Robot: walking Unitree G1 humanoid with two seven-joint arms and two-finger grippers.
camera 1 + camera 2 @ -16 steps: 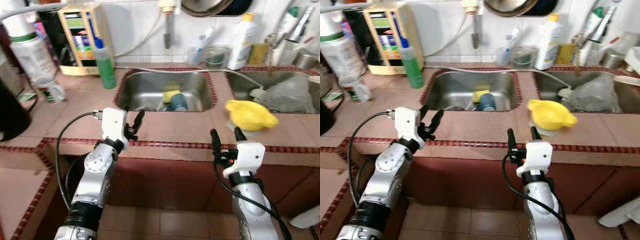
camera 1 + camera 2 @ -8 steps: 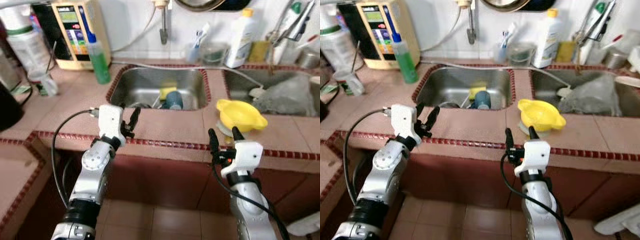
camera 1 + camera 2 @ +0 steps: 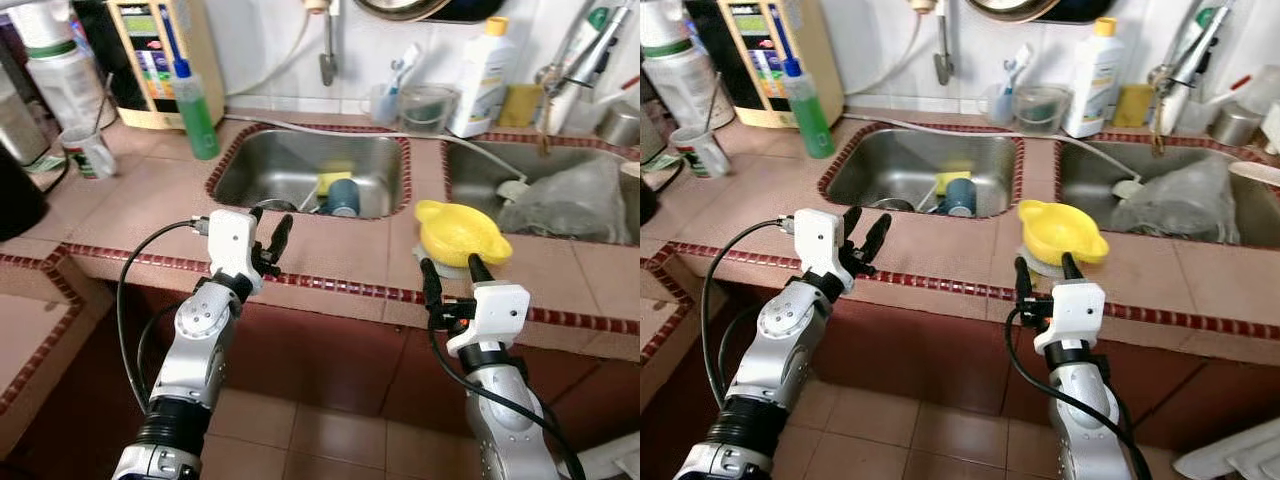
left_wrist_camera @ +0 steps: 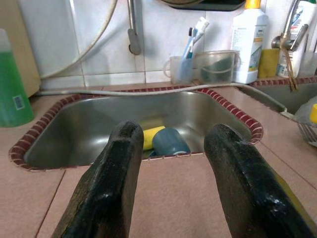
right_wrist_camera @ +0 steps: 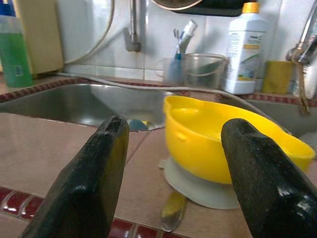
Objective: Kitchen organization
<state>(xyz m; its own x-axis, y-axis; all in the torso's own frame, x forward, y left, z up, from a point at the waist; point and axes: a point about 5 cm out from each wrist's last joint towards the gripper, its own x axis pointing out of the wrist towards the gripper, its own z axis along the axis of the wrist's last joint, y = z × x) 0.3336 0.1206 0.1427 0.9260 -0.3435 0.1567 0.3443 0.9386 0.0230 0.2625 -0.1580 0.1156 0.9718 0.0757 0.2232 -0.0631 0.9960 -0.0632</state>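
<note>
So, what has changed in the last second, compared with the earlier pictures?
Very little. The camera shifted, so the whole scene sits differently, but the things did not move. Both claws remain open and empty at the counter edge: the left claw before the sink, the right claw just short of the yellow bowl. The blue cup remains in the sink.

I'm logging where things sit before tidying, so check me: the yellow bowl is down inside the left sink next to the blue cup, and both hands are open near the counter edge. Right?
Not quite. The yellow bowl stands on the counter between the two sinks, not inside the left sink; the left eye view shows it. The blue cup is in that sink, and the left hand and right hand are open near the counter edge.
</note>
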